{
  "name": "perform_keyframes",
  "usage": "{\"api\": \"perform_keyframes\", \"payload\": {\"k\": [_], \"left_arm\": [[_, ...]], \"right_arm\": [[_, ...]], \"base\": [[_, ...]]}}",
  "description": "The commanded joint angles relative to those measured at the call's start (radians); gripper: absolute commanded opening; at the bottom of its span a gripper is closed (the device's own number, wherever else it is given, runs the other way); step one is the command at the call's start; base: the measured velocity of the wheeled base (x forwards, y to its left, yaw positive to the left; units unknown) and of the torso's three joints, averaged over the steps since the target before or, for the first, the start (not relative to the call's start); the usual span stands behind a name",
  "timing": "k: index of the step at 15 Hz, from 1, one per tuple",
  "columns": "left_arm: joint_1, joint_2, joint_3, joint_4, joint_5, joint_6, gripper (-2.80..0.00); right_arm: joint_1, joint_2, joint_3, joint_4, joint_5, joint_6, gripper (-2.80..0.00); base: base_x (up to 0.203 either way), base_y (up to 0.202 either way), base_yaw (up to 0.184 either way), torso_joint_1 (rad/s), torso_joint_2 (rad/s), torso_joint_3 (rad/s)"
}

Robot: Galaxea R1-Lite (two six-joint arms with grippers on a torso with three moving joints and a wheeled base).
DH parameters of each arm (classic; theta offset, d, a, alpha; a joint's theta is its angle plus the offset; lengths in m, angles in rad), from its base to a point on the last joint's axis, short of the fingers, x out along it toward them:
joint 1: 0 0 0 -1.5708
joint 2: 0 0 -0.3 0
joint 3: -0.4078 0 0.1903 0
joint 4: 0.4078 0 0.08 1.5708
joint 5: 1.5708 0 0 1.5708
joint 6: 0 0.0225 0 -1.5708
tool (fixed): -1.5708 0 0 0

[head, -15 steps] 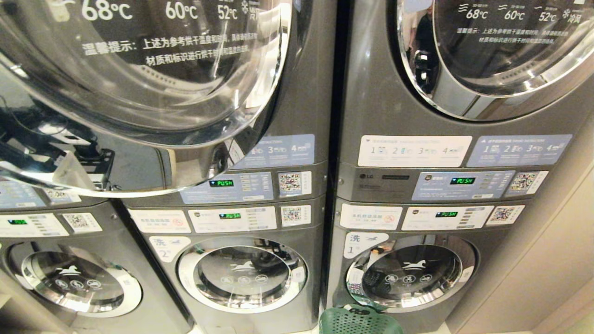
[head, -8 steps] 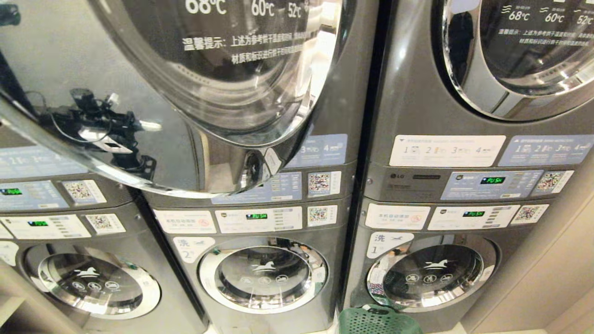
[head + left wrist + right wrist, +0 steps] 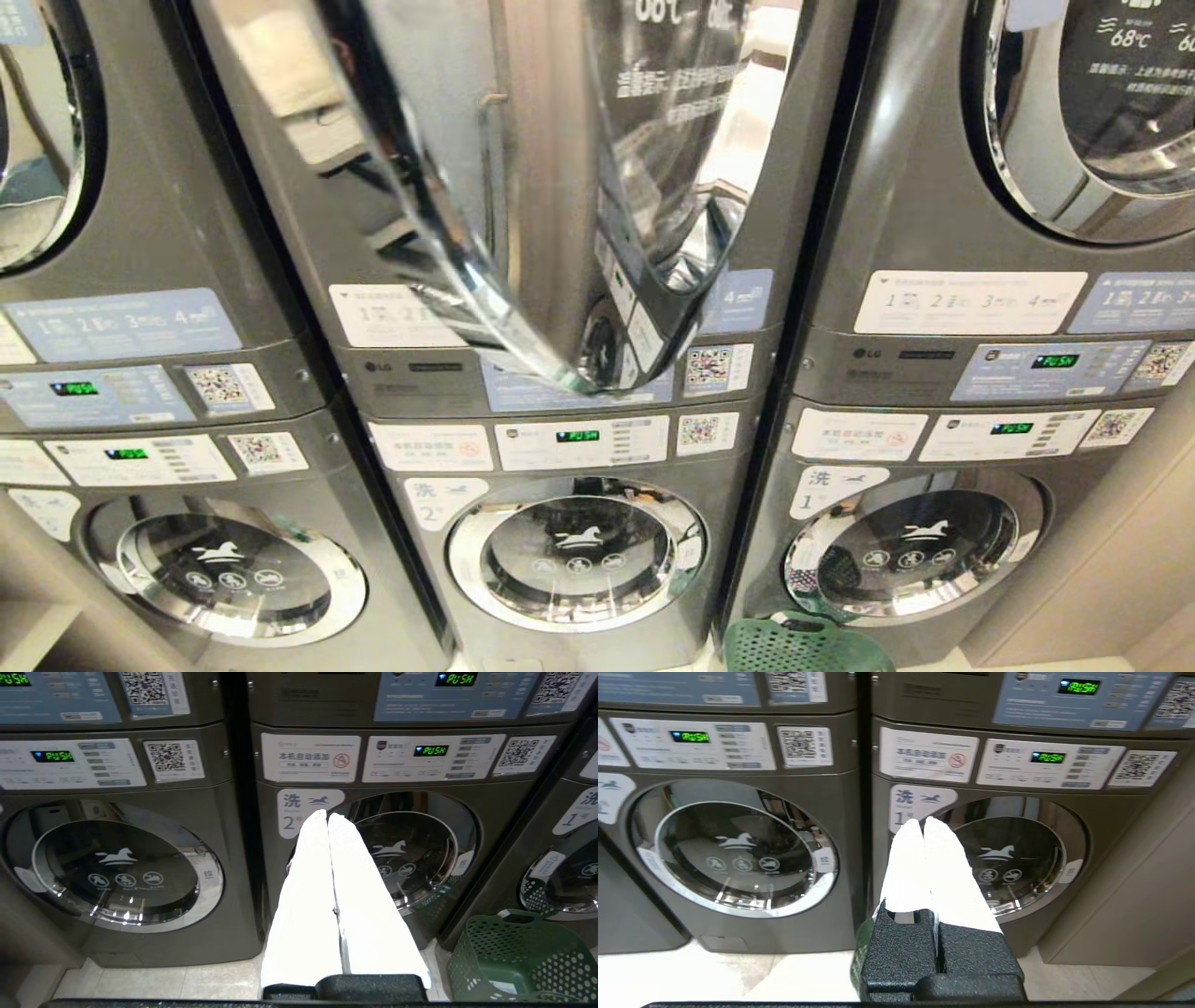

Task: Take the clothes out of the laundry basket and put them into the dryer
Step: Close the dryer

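Pale tiled floor beside beige wall.

The head view looks forward and down at a wall of stacked grey machines, so close that the middle dryer's open door fills its upper middle. Both wrist views sit lower, looking down at the bottom row — the left one squarely before washer 2, the right one before washer 1. Head and left wrist views share the green laundry basket
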Motion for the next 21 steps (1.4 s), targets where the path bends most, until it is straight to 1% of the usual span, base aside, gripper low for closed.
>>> {"api": "perform_keyframes", "payload": {"k": [1, 14, 21], "left_arm": [[0.0, 0.0, 0.0, 0.0, 0.0, 0.001, -2.8], [0.0, 0.0, 0.0, 0.0, 0.0, -0.001, -2.8], [0.0, 0.0, 0.0, 0.0, 0.0, -0.001, -2.8]], "right_arm": [[0.0, 0.0, 0.0, 0.0, 0.001, 0.001, -2.8], [0.0, 0.0, 0.0, 0.003, 0.001, -0.009, -2.8], [0.0, 0.0, 0.0, 0.0, 0.001, -0.001, -2.8]], "base": [[0.0, 0.196, -0.001, -0.002, 0.01, 0.002], [0.0, 0.195, -0.002, 0.001, 0.0, 0.003], [0.0, 0.195, -0.001, 0.003, 0.0, 0.003]]}}
